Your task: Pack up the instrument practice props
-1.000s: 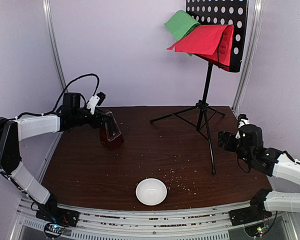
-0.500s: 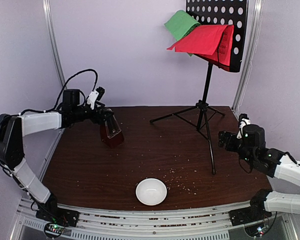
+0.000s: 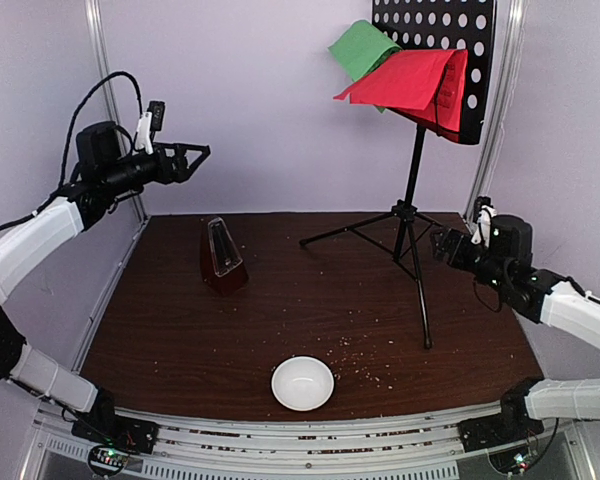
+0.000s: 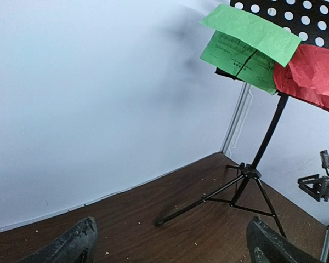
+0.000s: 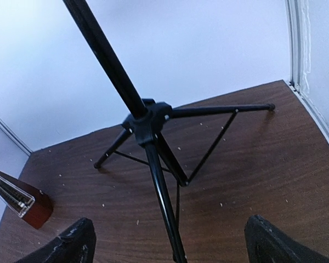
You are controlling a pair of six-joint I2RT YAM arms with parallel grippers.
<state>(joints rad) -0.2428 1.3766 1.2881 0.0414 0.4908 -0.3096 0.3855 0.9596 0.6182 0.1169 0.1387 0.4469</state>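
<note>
"Since you stand nearer than I do, tell me: what does the left gripper (image 3: pixel 195 152) hold?"

"Nothing. Its jaws are spread wide, with only air between them. It hangs high over the back left corner of the table (image 3: pixel 280 320), well above the metronome (image 3: pixel 221 258), and it points across toward the stand (image 3: pixel 417 190)."

"And where is the metronome?"

"It stands upright on the table, at the back left, well apart from both grippers. In the right wrist view a clear cover (image 5: pixel 11 192) shows on its face."

"And the right gripper (image 3: pixel 442 243)?"

"It is also wide open and holds nothing. It is on the right side, a little above the table. It faces the pole of the stand where the three legs meet, near it but not touching."

"Where are the papers?"

"Both lie on the black perforated desk at the top of the stand. The green sheet (image 3: pixel 362 47) is on the left and a little higher, bent forward over itself. The red sheet (image 3: pixel 408 78) is beside it on the right, wrinkled. Its front edge juts out from the desk."

"What else is on the table?"

"A white bowl (image 3: pixel 302 383), near the front edge about the middle, far from the metronome. There are also small crumbs (image 3: pixel 365 360) scattered between the bowl and the stand."
</note>
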